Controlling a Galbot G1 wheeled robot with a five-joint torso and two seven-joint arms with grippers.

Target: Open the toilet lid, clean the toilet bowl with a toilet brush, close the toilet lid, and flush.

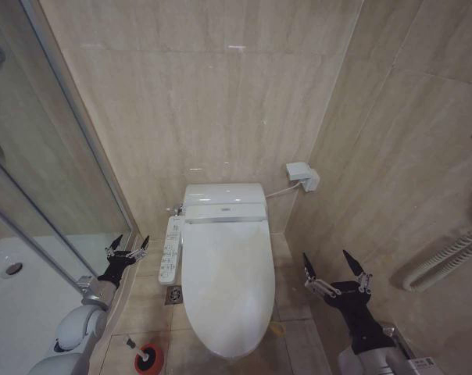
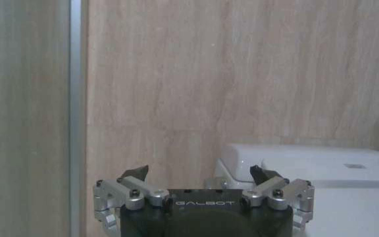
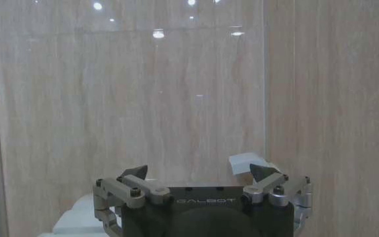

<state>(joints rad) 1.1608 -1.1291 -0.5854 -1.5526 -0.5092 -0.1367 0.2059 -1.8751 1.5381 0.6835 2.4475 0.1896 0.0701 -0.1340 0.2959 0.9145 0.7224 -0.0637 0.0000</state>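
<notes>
large white glossy oval toilet lid (image 1: pixel 224 277) is down over the white ceramic toilet bowl (image 1: pixel 191 328). toilet brush, thin white handle, black head (image 1: pixel 142 361), stands in a small red cup holder (image 1: pixel 155 358) on the floor left of the bowl. left gripper (image 1: pixel 129 245) hovers beside the button strip, fingers apart, empty. right gripper (image 1: pixel 331 264) hovers right of the bowl, fingers apart, empty.

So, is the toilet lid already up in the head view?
No, the toilet lid lies flat and shut over the toilet bowl, with both end effectors apart from it.
</notes>
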